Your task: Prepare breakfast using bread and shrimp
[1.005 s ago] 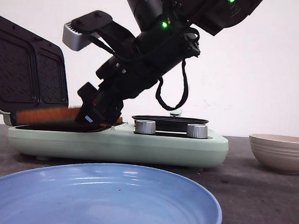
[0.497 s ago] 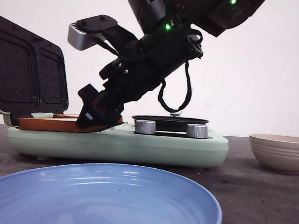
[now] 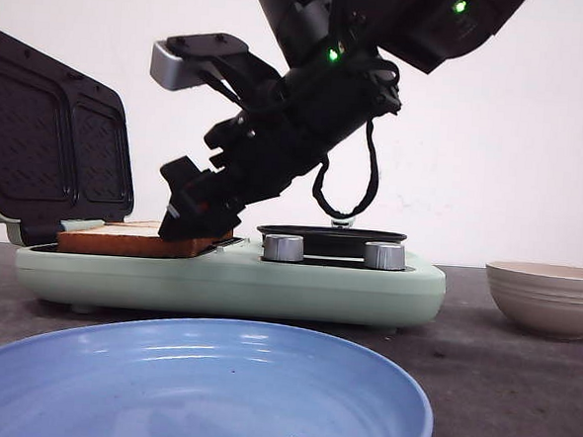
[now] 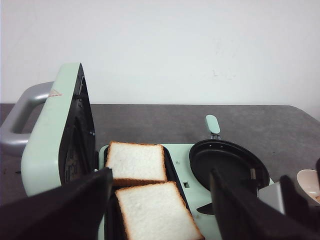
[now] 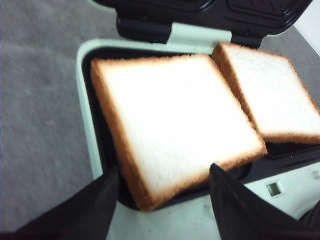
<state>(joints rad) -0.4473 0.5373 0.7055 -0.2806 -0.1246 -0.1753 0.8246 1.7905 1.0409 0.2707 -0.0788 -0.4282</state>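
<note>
Behind my setup I see a plain white wall (image 3: 514,143), evenly lit. The worktop (image 3: 483,319) is dark grey, matte, and looks faintly speckled, though that could be image grain.

bread slices (image 5: 175,135): 2
knobs (image 3: 284,248): 2
blue plate (image 3: 202,391): 1
bowl (image 3: 547,297): 1
sandwich maker (image 3: 238,280): 1

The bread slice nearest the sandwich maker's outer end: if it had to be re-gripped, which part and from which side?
Probably the crust edge of that slice that is by the right gripper's fingers. It lies tilted rather than seated, so a finger could get under it. Come from the right, low, as the open right gripper sits now; the raised lid blocks the left.
</note>
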